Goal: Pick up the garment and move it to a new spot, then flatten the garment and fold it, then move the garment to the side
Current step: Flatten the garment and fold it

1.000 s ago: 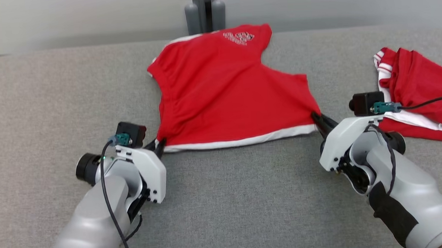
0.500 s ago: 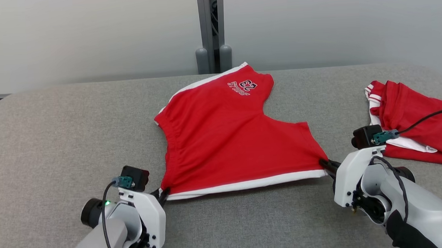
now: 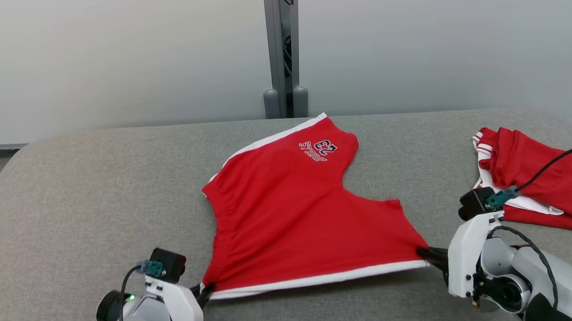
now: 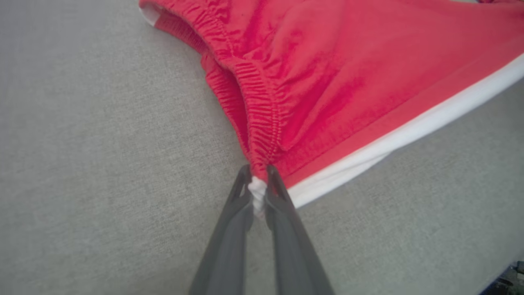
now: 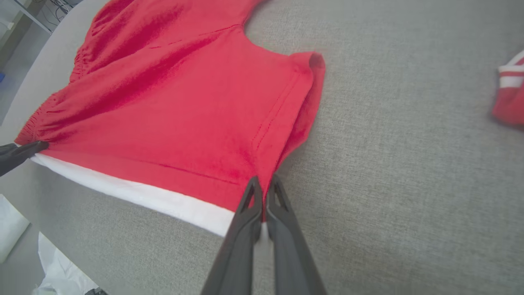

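My left end effector [image 4: 258,186] grips the waistband corner of the shorts [image 3: 288,213], and my right end effector [image 5: 264,196] grips the hem corner. The shorts lie spread between them on the table [image 3: 75,189].

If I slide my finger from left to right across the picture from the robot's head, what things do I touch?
left claw → red shorts → right claw → second red garment

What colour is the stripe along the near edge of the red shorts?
White stripe on the red fabric shorts; clearest in the left wrist view.
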You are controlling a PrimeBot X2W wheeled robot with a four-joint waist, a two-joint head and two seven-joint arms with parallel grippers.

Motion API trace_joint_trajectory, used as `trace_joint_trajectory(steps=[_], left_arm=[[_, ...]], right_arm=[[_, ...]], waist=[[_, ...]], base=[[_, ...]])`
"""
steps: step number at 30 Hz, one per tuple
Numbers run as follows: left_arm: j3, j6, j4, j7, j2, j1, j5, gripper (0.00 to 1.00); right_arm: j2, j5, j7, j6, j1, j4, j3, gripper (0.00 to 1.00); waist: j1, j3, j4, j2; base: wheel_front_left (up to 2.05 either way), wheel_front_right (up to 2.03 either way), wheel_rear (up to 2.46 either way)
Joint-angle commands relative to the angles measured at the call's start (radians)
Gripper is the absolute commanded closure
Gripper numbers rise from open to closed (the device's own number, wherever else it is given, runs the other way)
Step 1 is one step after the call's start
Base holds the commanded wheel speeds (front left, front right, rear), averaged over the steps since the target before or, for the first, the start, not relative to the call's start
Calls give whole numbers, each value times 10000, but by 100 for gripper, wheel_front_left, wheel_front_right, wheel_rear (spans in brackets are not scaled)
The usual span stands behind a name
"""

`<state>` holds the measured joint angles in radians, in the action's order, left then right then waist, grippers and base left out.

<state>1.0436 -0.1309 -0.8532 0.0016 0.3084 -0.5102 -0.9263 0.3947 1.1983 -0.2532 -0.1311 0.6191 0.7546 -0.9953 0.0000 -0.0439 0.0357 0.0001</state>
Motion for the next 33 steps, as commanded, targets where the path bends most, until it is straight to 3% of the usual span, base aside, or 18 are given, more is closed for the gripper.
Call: trace_joint_trajectory(steps=[1, 11, 18, 26, 33], left_arm=[[5, 6, 40, 96, 241, 176, -88, 100], [246, 51, 1952, 1400, 1408, 1166, -641, 100], [361, 531, 3900, 2566, 2301, 1674, -1032, 100], [136, 1000, 6183, 3563, 3100, 2288, -2006, 100], [-538, 1457, 7290, 3449, 3358, 2363, -2764, 100]], right_arm=[[230, 81, -179, 3, -190, -167, -61, 100], [1695, 811, -2014, 4, -872, -2430, -226, 100], [2509, 1381, -3461, 4, -1505, -3423, -70, 100], [2866, 1404, -3829, 3, -1795, -4154, 622, 100], [2534, 1098, -3592, 3, -1764, -4300, 1503, 100]], waist=[[0, -41, -2, -1], [0, -156, 15, -1], [0, -235, 93, -1], [0, -167, 132, -1], [0, 4, 240, -1]], base=[[0, 0, 0], [0, 0, 0], [0, 0, 0], [0, 0, 0], [0, 0, 0]])
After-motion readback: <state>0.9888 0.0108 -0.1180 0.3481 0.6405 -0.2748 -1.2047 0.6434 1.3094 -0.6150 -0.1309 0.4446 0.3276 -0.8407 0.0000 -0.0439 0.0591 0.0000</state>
